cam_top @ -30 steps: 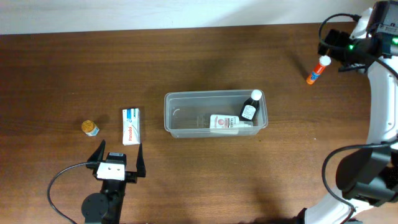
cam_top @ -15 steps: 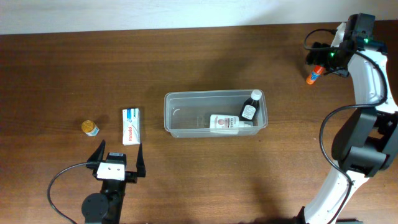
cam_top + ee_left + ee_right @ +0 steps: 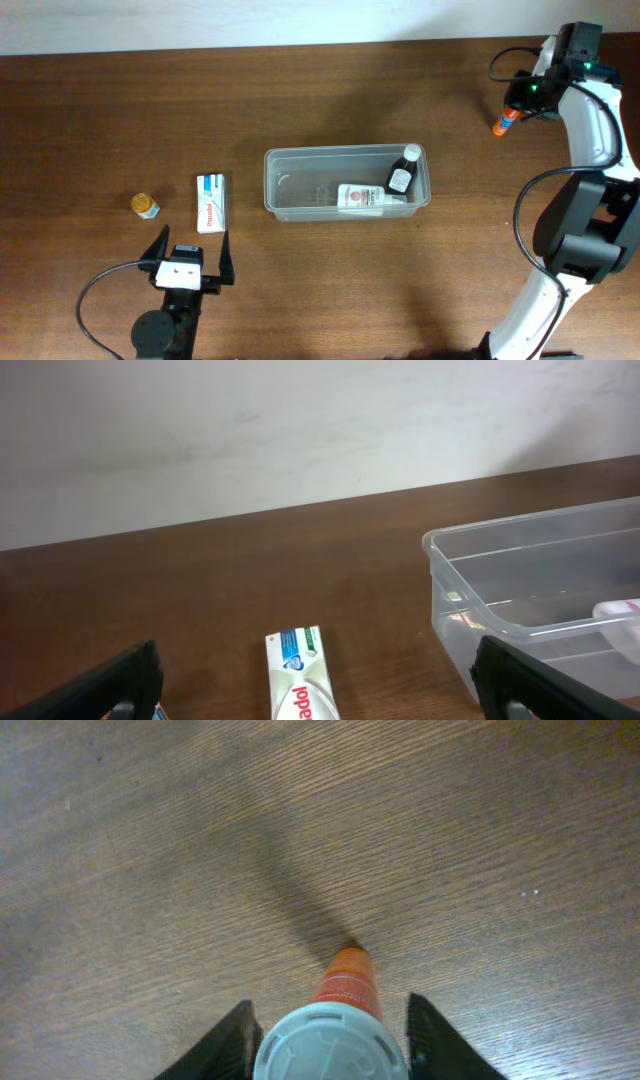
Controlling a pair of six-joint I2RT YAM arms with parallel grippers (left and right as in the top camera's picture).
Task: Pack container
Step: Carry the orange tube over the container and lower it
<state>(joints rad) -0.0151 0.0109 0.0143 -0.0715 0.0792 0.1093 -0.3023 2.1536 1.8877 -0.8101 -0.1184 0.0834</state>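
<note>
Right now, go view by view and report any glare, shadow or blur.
Overhead: sharp and evenly lit, faint sheen on the container rim. Left wrist: medicine box clear, small glare spot on the container wall. Right wrist: the orange tube throws a long dark shadow; its white cap looks soft.

1. Overhead: soft, even light over the brown table (image 3: 300,300); a faint broad shadow darkens the middle of its far edge.
2. The clear container (image 3: 300,190) carries only weak reflections.
3. Left wrist: the wall (image 3: 300,430) is bright; the fingers (image 3: 130,675) of the left gripper (image 3: 315,650) are dark and blurred.
4. Right wrist: dimmer; the glue stick (image 3: 345,985) throws a long soft shadow, its near cap out of focus.
</note>
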